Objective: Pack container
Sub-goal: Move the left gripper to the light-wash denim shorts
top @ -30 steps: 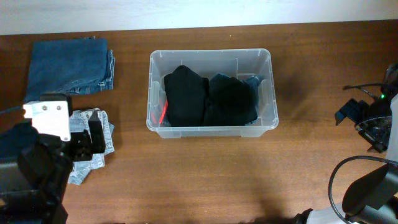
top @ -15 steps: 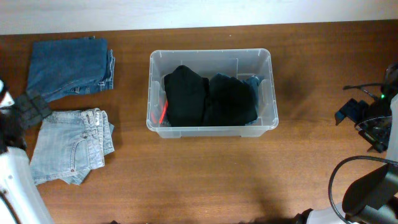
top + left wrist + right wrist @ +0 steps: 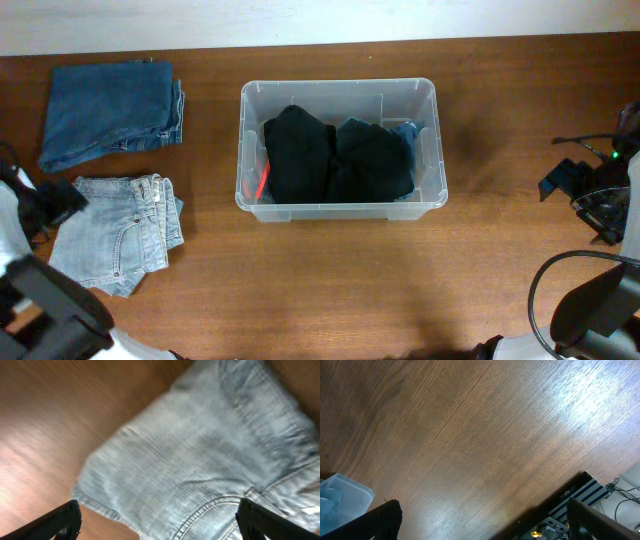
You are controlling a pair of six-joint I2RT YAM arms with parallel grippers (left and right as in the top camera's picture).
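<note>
The clear plastic container (image 3: 338, 86) stands at the table's centre, holding black folded clothes (image 3: 335, 160), a bit of blue fabric (image 3: 408, 130) and a red strip (image 3: 262, 183). Folded light-blue jeans (image 3: 120, 235) lie at the left, and they fill much of the left wrist view (image 3: 200, 460). My left gripper (image 3: 60, 204) hovers at their left edge, open (image 3: 160, 527), nothing between its fingers. My right gripper (image 3: 580, 200) rests at the far right, open (image 3: 485, 525) over bare wood. A corner of the container (image 3: 340, 495) shows in the right wrist view.
Folded dark-blue jeans (image 3: 110, 112) lie at the back left. Bare table top lies under my right gripper, with the arm's base and cables (image 3: 600, 290) beside it.
My left arm has pulled back off the light-blue jeans toward the table's left edge, uncovering them. The right arm and the container have not moved.
</note>
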